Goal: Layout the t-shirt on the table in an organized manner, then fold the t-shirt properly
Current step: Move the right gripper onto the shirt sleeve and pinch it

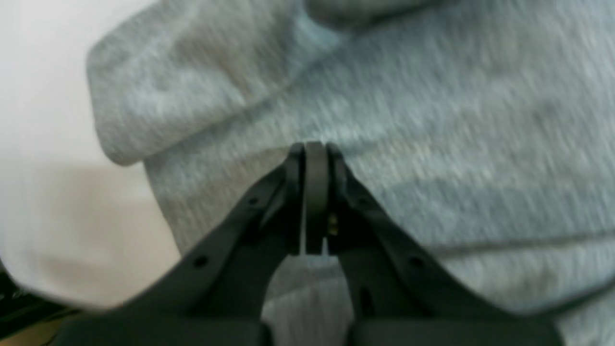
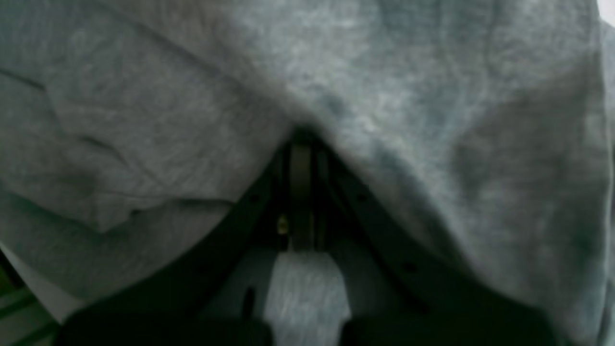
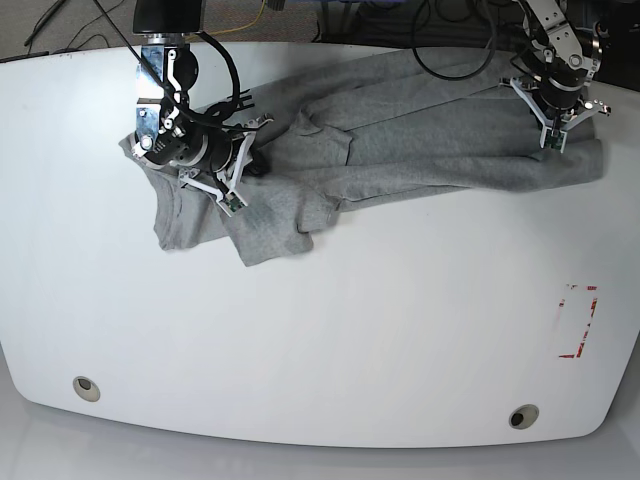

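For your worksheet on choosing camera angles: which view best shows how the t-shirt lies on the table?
The base view: the whole t-shirt shows, crumpled and stretched across the far part of the table. The left wrist view gives only blurred grey cloth and a folded edge; the right wrist view only shadowed folds filling the picture.

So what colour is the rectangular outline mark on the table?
Red outline mark, near the white table edge; clearest in base view.

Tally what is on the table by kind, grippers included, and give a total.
T-shirt: 1, grey, crumpled across the far side of the table
Grippers: 2, the left gripper and the right gripper, each shut on the t-shirt
Round holes: 2
Red outline mark: 1
Total: 6
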